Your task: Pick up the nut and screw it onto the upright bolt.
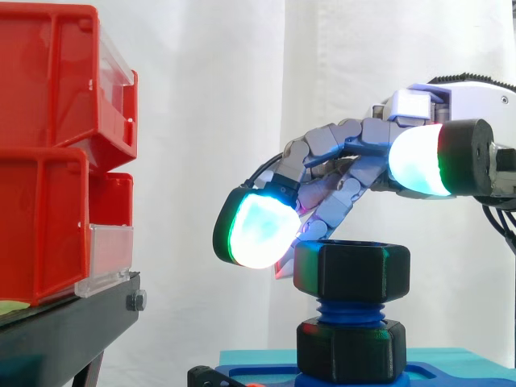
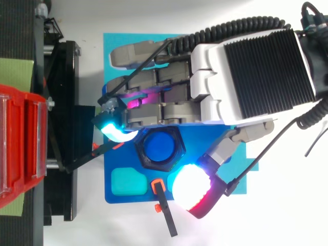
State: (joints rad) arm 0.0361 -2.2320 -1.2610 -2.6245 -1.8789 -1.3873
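Nut (image 1: 351, 270), black and hexagonal, sits on the top end of the upright bolt (image 1: 351, 310), whose blue thread shows as a short band beneath it in the side view. Below that band a second black hexagon, the lower nut (image 1: 351, 348), stands at the blue plate (image 2: 197, 141). From above, taking the nut as dial centre, the bolt's blue end face fills the nut's bore. The hand (image 2: 241, 77) enters from 2 o'clock and arches over the nut's 12 o'clock half, its back turned up toward the top camera. In the side view it reaches in from 3 o'clock and hangs above the nut, passing down to its 9 o'clock side. It is open and does not clamp the nut. On the plate a cyan inset (image 2: 128, 182) lies at 8 o'clock of the nut, and a black clamp bar (image 2: 166, 212) with orange fittings lies at 6 o'clock. The plate lies on a cyan sheet (image 2: 110, 56). Red bins (image 1: 48, 161) are stacked on the black stand (image 1: 64, 322) at 9 o'clock, well apart from the bolt. White curtain (image 1: 210, 97) closes the background.
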